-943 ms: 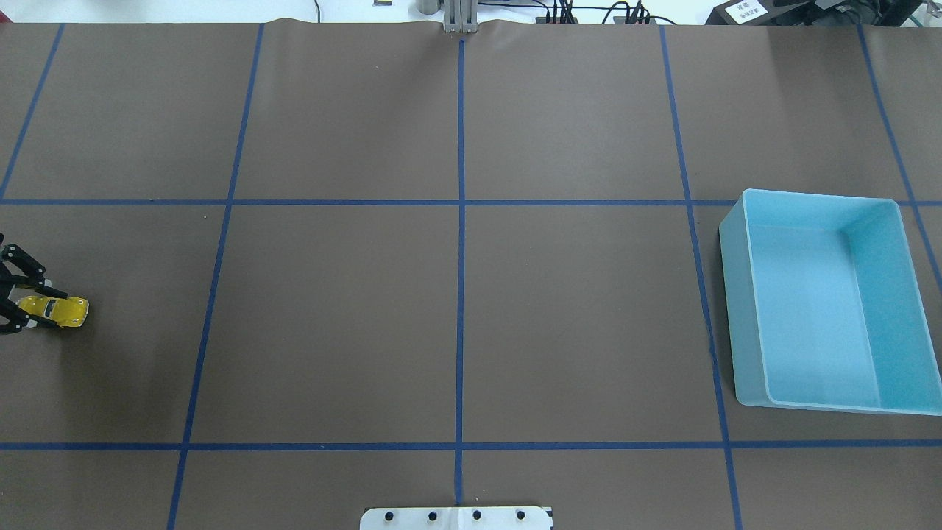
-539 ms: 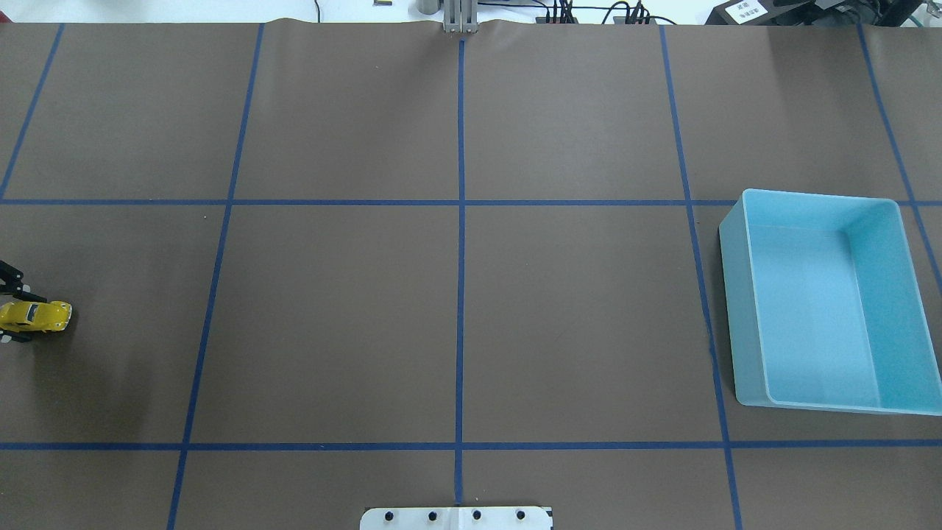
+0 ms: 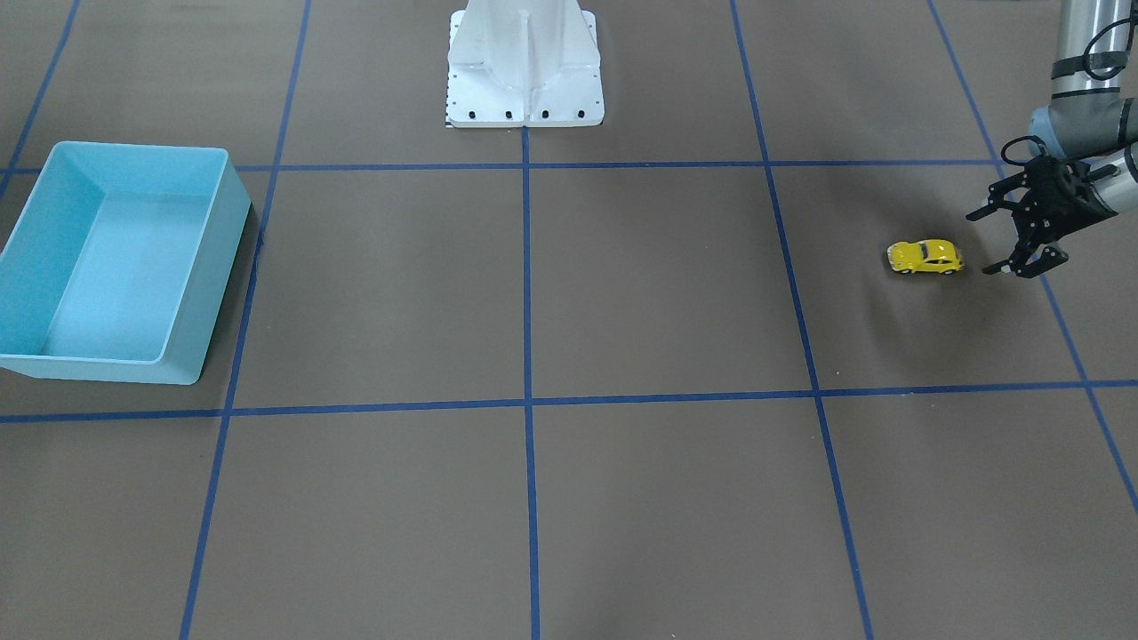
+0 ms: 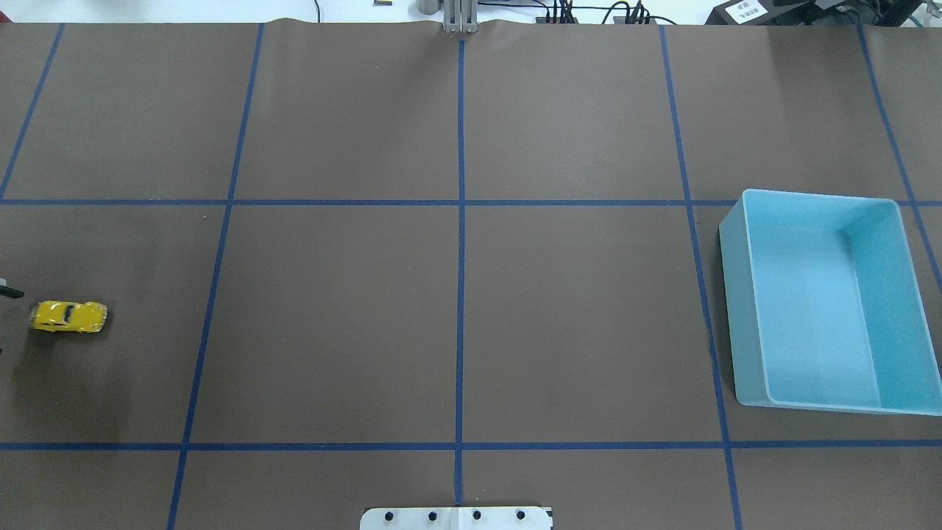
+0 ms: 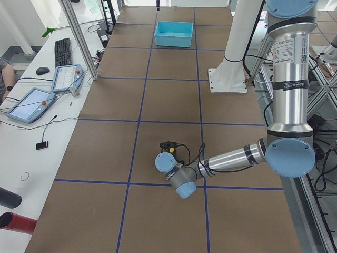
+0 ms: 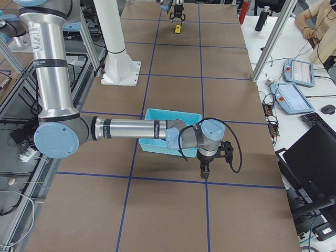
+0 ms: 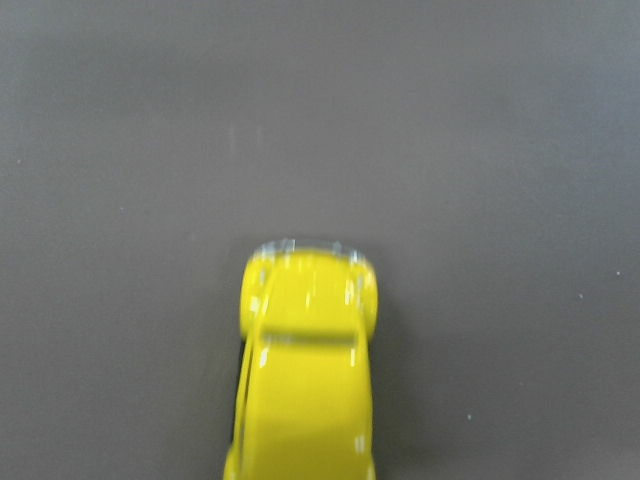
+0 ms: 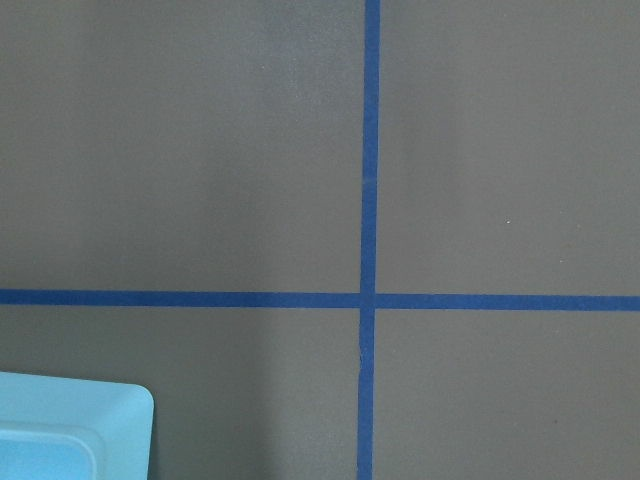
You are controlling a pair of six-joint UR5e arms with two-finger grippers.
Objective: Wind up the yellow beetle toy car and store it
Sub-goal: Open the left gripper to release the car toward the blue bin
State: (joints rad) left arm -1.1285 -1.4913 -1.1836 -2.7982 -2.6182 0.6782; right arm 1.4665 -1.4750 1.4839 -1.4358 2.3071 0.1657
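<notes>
On the robot's left end of the matte brown paper-covered table (image 3: 622,293), the tiny glossy yellow beetle toy car (image 3: 925,257) is sitting on its small black wheels inside one square of the blue tape grid (image 3: 525,267). Its rounded body is catching highlights. The left gripper (image 3: 981,243), black and angular with jointed fingers, is hovering just beside the car with its jaws spread wide. It is gripping nothing and not touching the toy. The light blue rectangular plastic bin (image 3: 233,209), smooth-walled with rounded corners, is standing well apart at the table's opposite end.

The left wrist view is showing the car (image 7: 306,370) from directly above, slightly blurred, with bright trim across one end. The overhead view is catching only a dark fingertip (image 4: 12,292) at its left edge, near the car (image 4: 68,316). The right-side view is showing the right gripper (image 6: 203,172), pointing down just beside the bin (image 6: 157,144); whether it is spread or closed, I cannot tell. The right wrist view is showing a rounded bin corner (image 8: 75,430) and crossing tape lines.
</notes>
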